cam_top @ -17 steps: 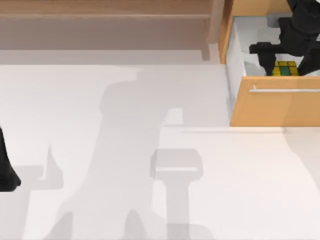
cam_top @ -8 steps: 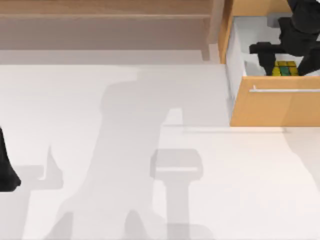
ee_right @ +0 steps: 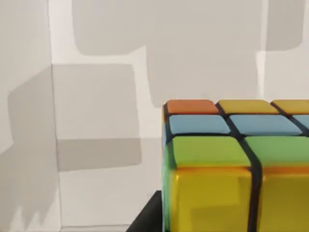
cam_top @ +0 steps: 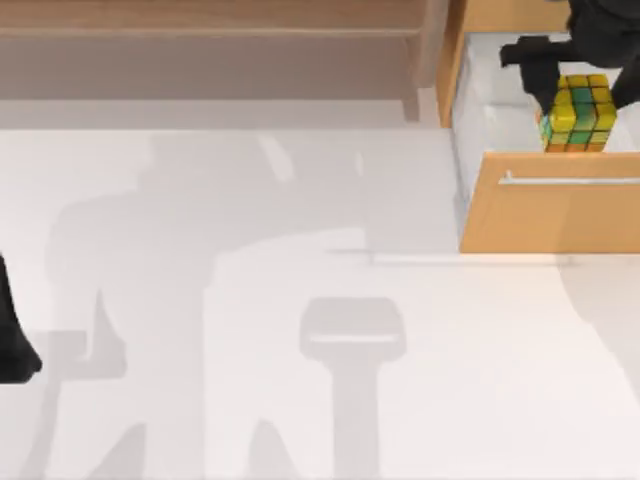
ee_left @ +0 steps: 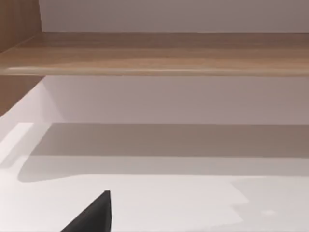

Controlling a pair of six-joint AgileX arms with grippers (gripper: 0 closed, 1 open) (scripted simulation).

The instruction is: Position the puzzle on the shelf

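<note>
The puzzle [cam_top: 578,112], a small cube of yellow, green and blue squares, hangs above the open drawer at the top view's far right. My right gripper [cam_top: 582,92] is shut on it, with black fingers [cam_top: 535,68] on either side. Up close in the right wrist view, the puzzle [ee_right: 231,169] shows orange, blue, green and yellow squares over the drawer's white floor. The shelf [cam_top: 210,45] runs along the back left, its upright post [cam_top: 432,50] just left of the drawer. The shelf board [ee_left: 154,53] also crosses the left wrist view. My left arm [cam_top: 10,340] is parked at the left edge.
The orange-tan cabinet's drawer [cam_top: 480,110] stands open, its front panel [cam_top: 555,215] and silver bar handle [cam_top: 570,181] facing the table. The white table [cam_top: 300,350] spreads in front of shelf and cabinet, crossed by arm shadows.
My right gripper has lifted the puzzle from low inside the drawer to above the drawer front. The left arm has not moved.
</note>
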